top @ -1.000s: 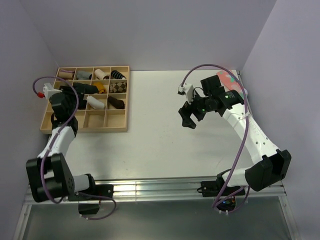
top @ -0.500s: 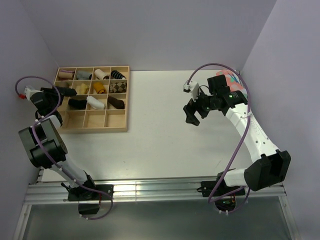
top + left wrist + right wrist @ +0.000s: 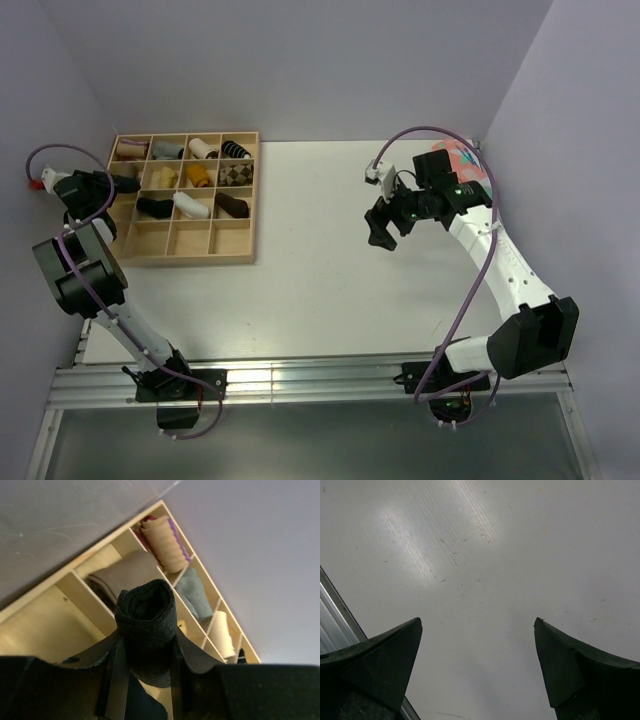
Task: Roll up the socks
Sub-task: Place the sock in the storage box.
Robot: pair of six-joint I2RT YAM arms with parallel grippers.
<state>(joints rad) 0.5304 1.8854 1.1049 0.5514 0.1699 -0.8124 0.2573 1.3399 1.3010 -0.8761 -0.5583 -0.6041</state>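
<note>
Gripping a rolled black sock (image 3: 146,611) between narrowed fingers, the left gripper (image 3: 146,647) hangs over the left edge of the wooden compartment tray (image 3: 180,258), far left on the table and close to the left wall (image 3: 50,110). The right gripper (image 3: 381,230), jaws spread wide and holding nothing, hovers over the white table (image 3: 300,290) right of centre, with open surface between it and the tray.

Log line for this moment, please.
left fingers: shut on rolled black sock, above wooden tray | right fingers: open, empty, over bare table
</note>
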